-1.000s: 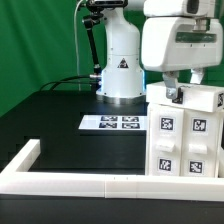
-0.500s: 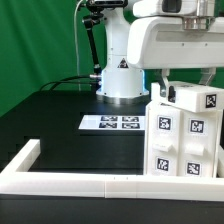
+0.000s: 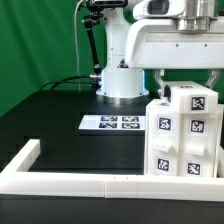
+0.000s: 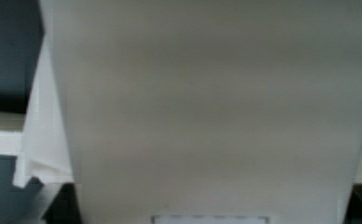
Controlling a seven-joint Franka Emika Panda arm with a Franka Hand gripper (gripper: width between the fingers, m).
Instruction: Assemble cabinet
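Exterior view: I see the cabinet [image 3: 186, 135] at the table's [image 3: 60, 125] right by the rail [image 3: 100, 183]. The jaws are around its top block, holding it. A skewed descent could tip its top block.

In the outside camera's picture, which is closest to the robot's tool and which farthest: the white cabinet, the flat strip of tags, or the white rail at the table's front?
Measured from the tool, in the exterior view:
1. The cabinet, directly under the tool at that view's right.
2. The marker board, flat on the table toward the view's left.
3. The white rail, along the table's front edge, farthest.
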